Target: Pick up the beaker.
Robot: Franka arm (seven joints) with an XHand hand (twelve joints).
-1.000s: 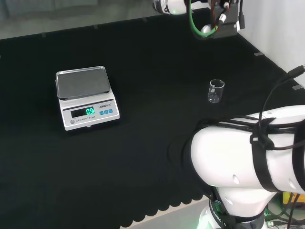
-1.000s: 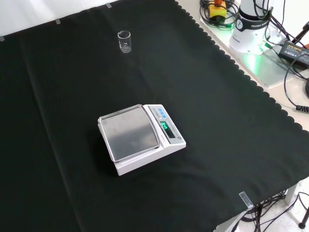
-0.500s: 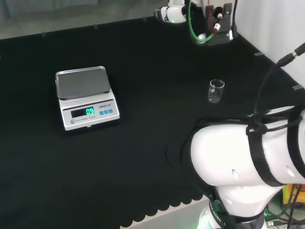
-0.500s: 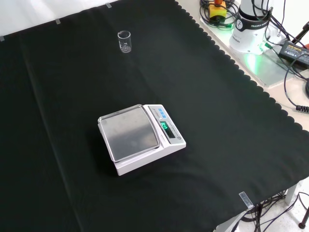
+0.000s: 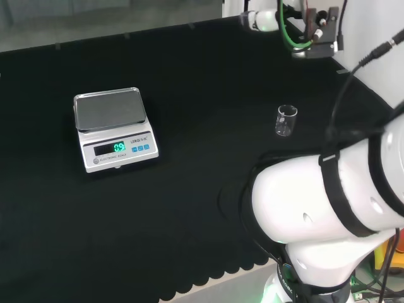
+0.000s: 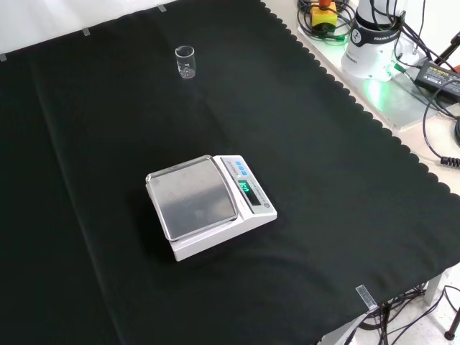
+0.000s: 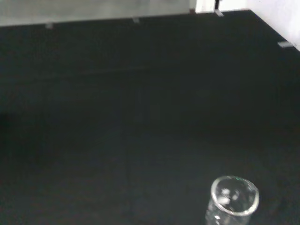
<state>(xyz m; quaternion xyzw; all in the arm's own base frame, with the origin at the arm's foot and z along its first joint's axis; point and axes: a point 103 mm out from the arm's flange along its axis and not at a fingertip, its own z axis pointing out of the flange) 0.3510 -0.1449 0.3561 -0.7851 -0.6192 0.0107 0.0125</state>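
Small clear glass beaker (image 5: 286, 120): upright on the black-cloth tabletop (image 5: 202, 82), right of centre in the head view; upper left of centre in the front view (image 6: 185, 62); seen from above in the wrist view (image 7: 233, 200). Nothing touches it.

White digital scale with steel pan (image 6: 208, 205): centre of the front view, left in the head view (image 5: 113, 128), well apart from the beaker.

Robot hand: whether open or closed cannot be told.
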